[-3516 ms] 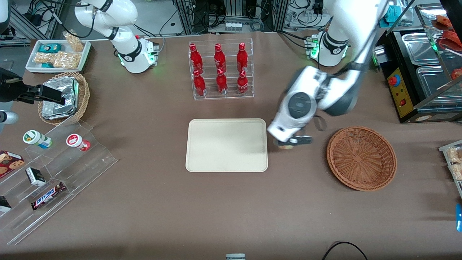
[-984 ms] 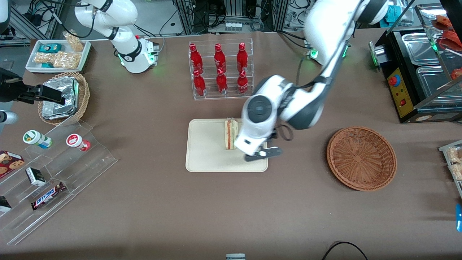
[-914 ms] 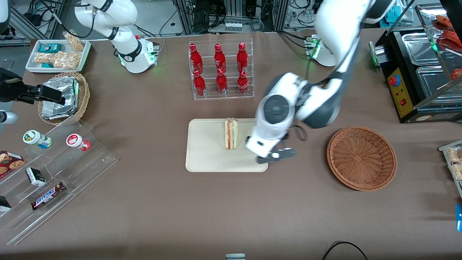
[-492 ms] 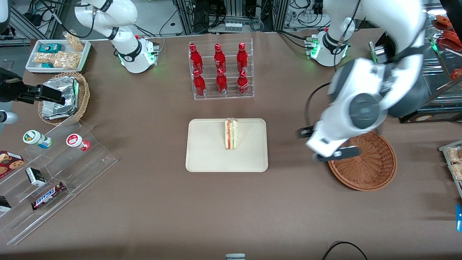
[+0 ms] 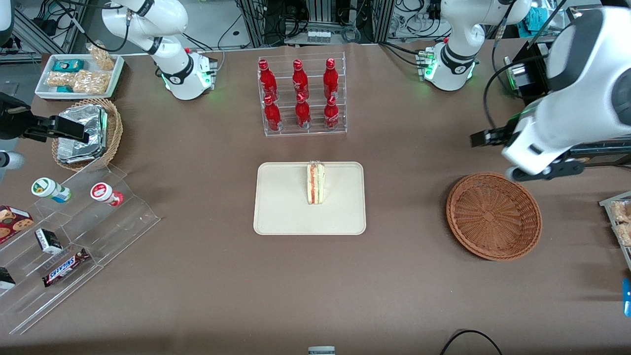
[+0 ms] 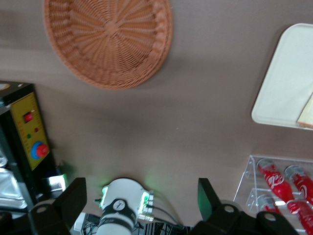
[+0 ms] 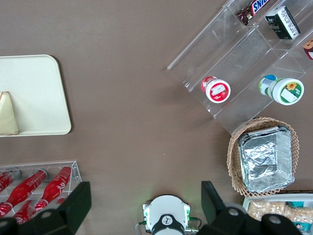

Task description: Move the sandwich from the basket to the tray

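The sandwich (image 5: 315, 183), a white wedge with red and pale layers, stands on its edge on the cream tray (image 5: 286, 207), in the half nearer the bottle rack. The right wrist view also catches the sandwich (image 7: 8, 115) on the tray (image 7: 39, 88). The reddish-brown basket (image 5: 494, 215) holds nothing. My gripper (image 5: 520, 155) hangs high, open and empty, a little farther from the front camera than the basket, well away from the tray. The left wrist view shows the gripper (image 6: 141, 198), the basket (image 6: 107, 39), the tray (image 6: 286, 83) and a corner of the sandwich (image 6: 307, 115).
A clear rack of red bottles (image 5: 301, 96) stands just past the tray. A black appliance (image 5: 557, 118) sits at the working arm's end. Toward the parked arm's end are a tan basket of foil packets (image 5: 87, 133), an acrylic snack shelf (image 5: 74, 231) and a white snack tray (image 5: 79, 74).
My gripper carried the sandwich to the tray, let it go, then swung away over the basket and rose toward the working arm's end. The sandwich has stayed put on the tray.
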Tool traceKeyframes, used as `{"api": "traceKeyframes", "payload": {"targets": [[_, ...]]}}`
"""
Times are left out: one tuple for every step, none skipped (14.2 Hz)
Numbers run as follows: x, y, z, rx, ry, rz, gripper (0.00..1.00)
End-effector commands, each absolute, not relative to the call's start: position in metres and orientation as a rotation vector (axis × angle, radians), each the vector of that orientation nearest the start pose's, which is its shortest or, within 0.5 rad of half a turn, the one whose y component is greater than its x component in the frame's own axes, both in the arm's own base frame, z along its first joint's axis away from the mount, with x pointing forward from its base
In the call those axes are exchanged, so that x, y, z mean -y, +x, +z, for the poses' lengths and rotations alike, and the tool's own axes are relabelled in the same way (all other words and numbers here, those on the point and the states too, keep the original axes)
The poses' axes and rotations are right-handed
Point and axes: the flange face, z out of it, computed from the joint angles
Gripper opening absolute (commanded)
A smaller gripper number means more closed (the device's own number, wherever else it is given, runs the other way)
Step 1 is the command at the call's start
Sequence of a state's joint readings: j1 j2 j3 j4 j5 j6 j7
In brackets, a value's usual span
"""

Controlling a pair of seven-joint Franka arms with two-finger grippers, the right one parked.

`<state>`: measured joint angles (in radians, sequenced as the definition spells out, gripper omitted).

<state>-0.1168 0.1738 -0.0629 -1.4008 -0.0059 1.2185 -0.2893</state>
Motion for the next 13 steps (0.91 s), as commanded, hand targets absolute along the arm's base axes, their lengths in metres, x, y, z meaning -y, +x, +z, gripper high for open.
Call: {"api": "traceKeyframes", "payload": {"targets": [[0.067,0.54,0.597,0.144,-3.023,0.559,1.0],[0.05,0.536,0.605,0.187,-3.027,0.555,1.0],[0.039,0.533,0.613,0.207,-3.032,0.535,1.0],[0.02,0.533,0.617,0.22,-3.044,0.525,1.0],[0.02,0.536,0.619,0.208,-3.052,0.515,1.0],[0.022,0.537,0.624,0.21,-3.067,0.495,1.0],[0.027,0.539,0.622,0.202,-3.077,0.494,1.0],[0.031,0.541,0.62,0.19,-3.077,0.493,1.0],[0.032,0.545,0.617,0.19,-3.078,0.489,1.0],[0.032,0.545,0.62,0.187,-3.089,0.467,1.0],[0.03,0.544,0.622,0.186,-3.11,0.467,1.0],[0.028,0.542,0.624,0.194,-3.109,0.461,1.0],[0.027,0.545,0.618,0.211,-3.1,0.479,1.0]]}}
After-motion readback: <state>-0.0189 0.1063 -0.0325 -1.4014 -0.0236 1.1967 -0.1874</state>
